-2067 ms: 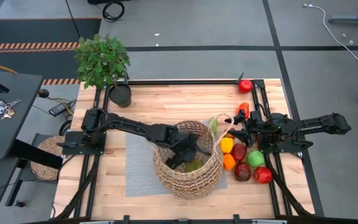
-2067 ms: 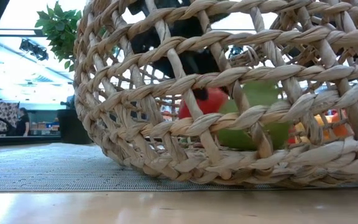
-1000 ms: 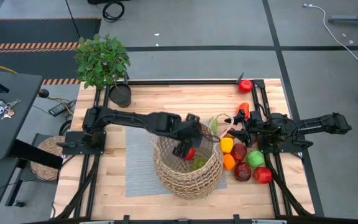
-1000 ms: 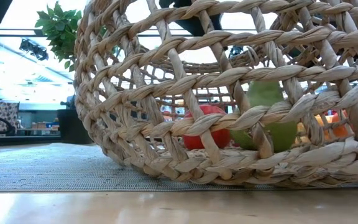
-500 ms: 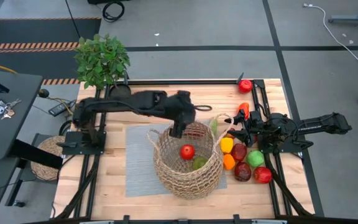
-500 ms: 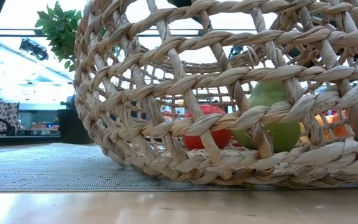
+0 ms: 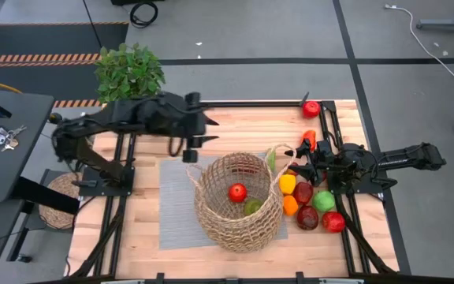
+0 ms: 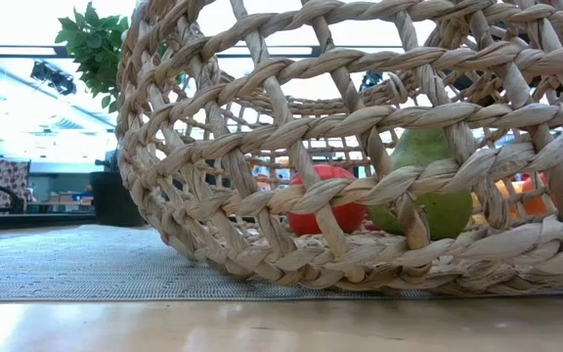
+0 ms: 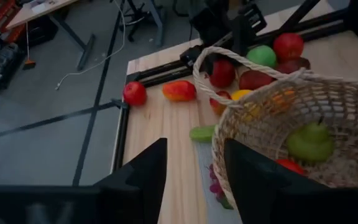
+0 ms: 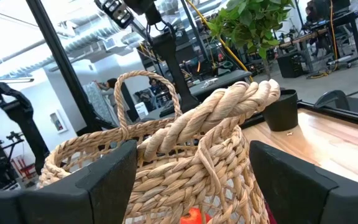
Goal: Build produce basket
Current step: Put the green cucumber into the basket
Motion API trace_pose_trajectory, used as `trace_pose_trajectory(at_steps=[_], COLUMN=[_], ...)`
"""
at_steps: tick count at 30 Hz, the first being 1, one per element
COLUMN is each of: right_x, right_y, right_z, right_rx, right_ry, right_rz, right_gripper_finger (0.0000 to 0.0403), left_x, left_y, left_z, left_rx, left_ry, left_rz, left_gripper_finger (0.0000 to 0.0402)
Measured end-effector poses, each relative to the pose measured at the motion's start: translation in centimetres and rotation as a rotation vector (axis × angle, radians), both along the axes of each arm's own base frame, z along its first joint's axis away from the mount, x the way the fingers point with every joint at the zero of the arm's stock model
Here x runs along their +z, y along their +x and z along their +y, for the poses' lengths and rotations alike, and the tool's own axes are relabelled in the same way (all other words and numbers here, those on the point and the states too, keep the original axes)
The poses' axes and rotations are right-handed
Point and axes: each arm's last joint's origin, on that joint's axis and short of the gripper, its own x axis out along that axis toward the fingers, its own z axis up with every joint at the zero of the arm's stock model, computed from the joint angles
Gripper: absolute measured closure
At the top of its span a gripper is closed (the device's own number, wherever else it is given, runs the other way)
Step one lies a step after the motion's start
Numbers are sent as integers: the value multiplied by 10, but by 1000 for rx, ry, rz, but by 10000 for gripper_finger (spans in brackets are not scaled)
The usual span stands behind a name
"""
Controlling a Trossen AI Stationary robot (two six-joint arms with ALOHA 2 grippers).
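The wicker basket [image 7: 235,233] stands on a grey mat [image 7: 173,217] at the table's middle. A red fruit [image 7: 237,192] and a green one [image 7: 252,207] lie on its bottom, seen through the weave in the low view as the red fruit [image 8: 325,200] and the green fruit [image 8: 428,186]. My left gripper [image 7: 189,151] hangs above the table beyond the basket's far-left rim, a narrow gap between its fingers [image 9: 151,174], nothing in it. My right gripper [image 7: 299,170] is open at the basket's right side, its fingers [image 10: 104,180] on either side of the braided handle [image 10: 229,118].
More produce [image 7: 310,203] lies heaped right of the basket, under my right arm. One red fruit [image 7: 311,109] sits at the far right corner and an orange-red one [image 7: 309,139] lies nearer. A potted plant [image 7: 130,75] stands at the far left corner.
My left gripper has risen out of the basket and drawn back toward the table's far left, past the basket's rim. The red fruit has come to rest on the basket's bottom beside the green fruit. My right arm has kept still.
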Motion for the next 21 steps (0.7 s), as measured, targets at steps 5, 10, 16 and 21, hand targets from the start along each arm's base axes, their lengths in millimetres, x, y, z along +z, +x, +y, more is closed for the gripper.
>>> trace_pose_trajectory(at_steps=[5, 10, 16, 21], right_x=[0, 0, 0, 0], right_y=[0, 0, 0, 0], right_z=[0, 0, 0, 0], right_rx=[0, 0, 0, 0], right_ry=[0, 0, 0, 0], right_rz=[0, 0, 0, 0], right_gripper_finger=[90, 90, 90, 90], left_x=[-21, -37, -62, -83], left_y=[-24, -47, -67, -78], left_z=[-1, -1, -1, -1], left_rx=[24, 39, 62, 82], left_ry=[-44, -77, -136, -185], left_rz=[-56, -181, -269, -299], left_gripper_finger=[241, 241, 241, 241])
